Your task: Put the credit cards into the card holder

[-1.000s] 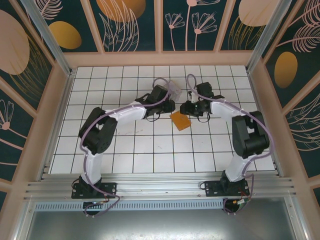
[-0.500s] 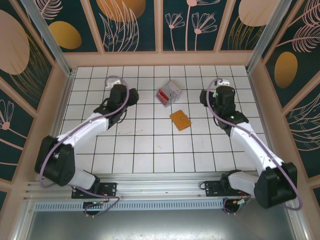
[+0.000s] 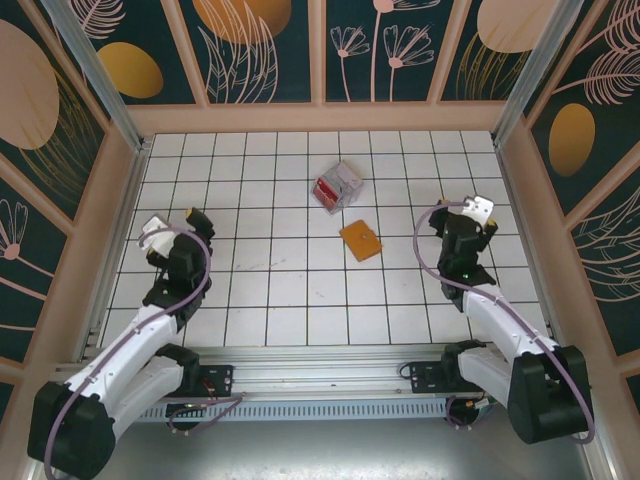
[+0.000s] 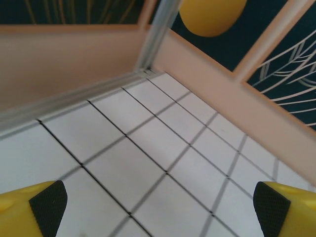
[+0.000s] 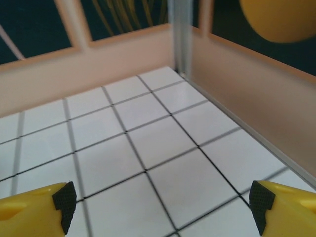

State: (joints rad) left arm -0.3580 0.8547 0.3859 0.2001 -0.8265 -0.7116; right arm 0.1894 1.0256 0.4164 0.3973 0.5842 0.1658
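Observation:
The card holder (image 3: 360,240) is a flat orange folder lying shut near the middle of the tiled floor. A red credit card (image 3: 325,190) shows at the left side of the clear plastic box (image 3: 340,184) just behind the holder; the whitish card cannot be made out. My left gripper (image 3: 178,232) is far to the left, open, with nothing between its yellow fingers (image 4: 48,205). My right gripper (image 3: 462,228) is over at the right, also open and empty (image 5: 163,200). Both are several tiles from the holder and the box.
The left gripper (image 4: 160,203) faces the far left corner post (image 4: 158,34) and wall. The right wrist view looks at the far right corner post (image 5: 178,34). Pink wooden walls (image 3: 320,117) ring the white tiled floor (image 3: 300,290).
Both arms have pulled away from the middle, the left out to the left and the right out to the right, then back toward the near edge. The clear box stays behind the holder.

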